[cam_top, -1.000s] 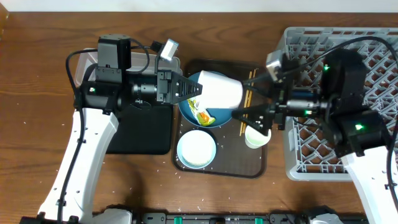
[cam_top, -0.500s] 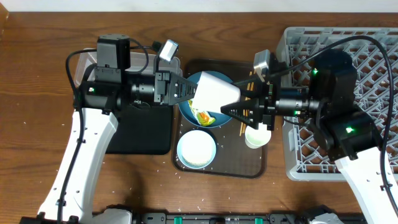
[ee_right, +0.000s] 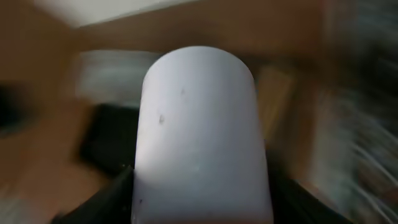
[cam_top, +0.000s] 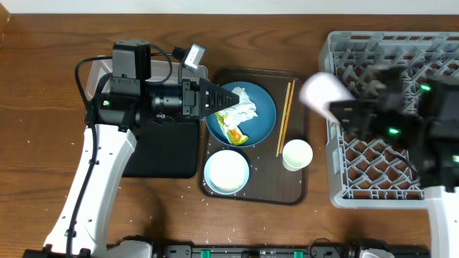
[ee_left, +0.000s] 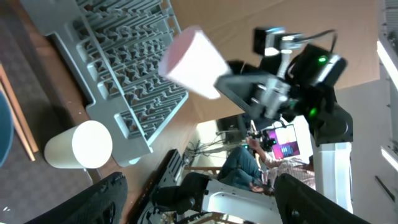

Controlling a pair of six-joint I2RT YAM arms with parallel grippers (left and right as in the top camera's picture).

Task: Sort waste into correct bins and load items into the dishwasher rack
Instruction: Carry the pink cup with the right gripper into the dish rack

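- White bowl [cam_top: 226, 170]: upright on the near left part of the brown serving tray [cam_top: 262, 183].
- White cup [cam_top: 296, 154]: upright, mouth up, on the tray's near right part, just right of the near tips of the chopsticks.
- Black tray [cam_top: 168, 154]: left of the serving tray, partly under the left arm.
- Blue plate [cam_top: 264, 118]: on the tray's far half, carrying a snack wrapper [cam_top: 235, 134] and, beyond it, a crumpled tissue [cam_top: 242, 104].
- Chopsticks [cam_top: 285, 118]: laid together, right of the plate.
- Left gripper [cam_top: 231, 101]: over the plate's left edge, tips by the tissue. The wrist view shows its fingers [ee_left: 106, 199] spread wide, nothing between them.
- Right gripper [cam_top: 341, 107]: blurred, clamped on the pink cup [cam_top: 324, 91], which is lifted clear of the tray, at the rack's left edge.
- Dishwasher rack [cam_top: 401, 50]: right of the tray.
- Clear tub [cam_top: 95, 72]: far left, mostly hidden by the left arm.
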